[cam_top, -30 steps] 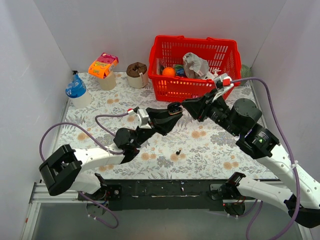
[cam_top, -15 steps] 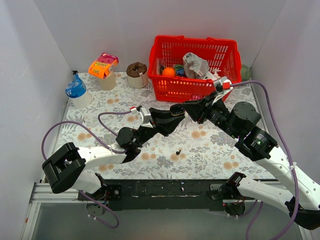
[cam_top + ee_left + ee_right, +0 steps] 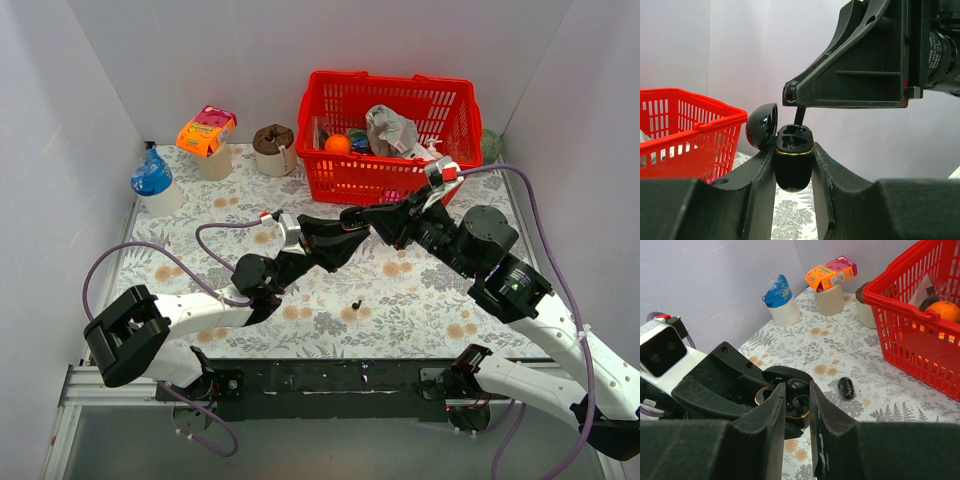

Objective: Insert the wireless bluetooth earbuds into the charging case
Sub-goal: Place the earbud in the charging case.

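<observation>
Top view: near centre, the left gripper (image 3: pixel 343 228) and right gripper (image 3: pixel 377 220) meet tip to tip. A loose earbud (image 3: pixel 357 303) lies on the table (image 3: pixel 420 300) below them.

Left wrist view: the left fingers clamp the open charging case (image 3: pixel 794 167) upright at centre. An earbud (image 3: pixel 800 115) pinched in the right gripper reaches down to the case's top.

Right wrist view: the right fingers stand nearly closed on that earbud.

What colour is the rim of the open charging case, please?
Gold, around the black charging case; clearest in the left wrist view.
</observation>
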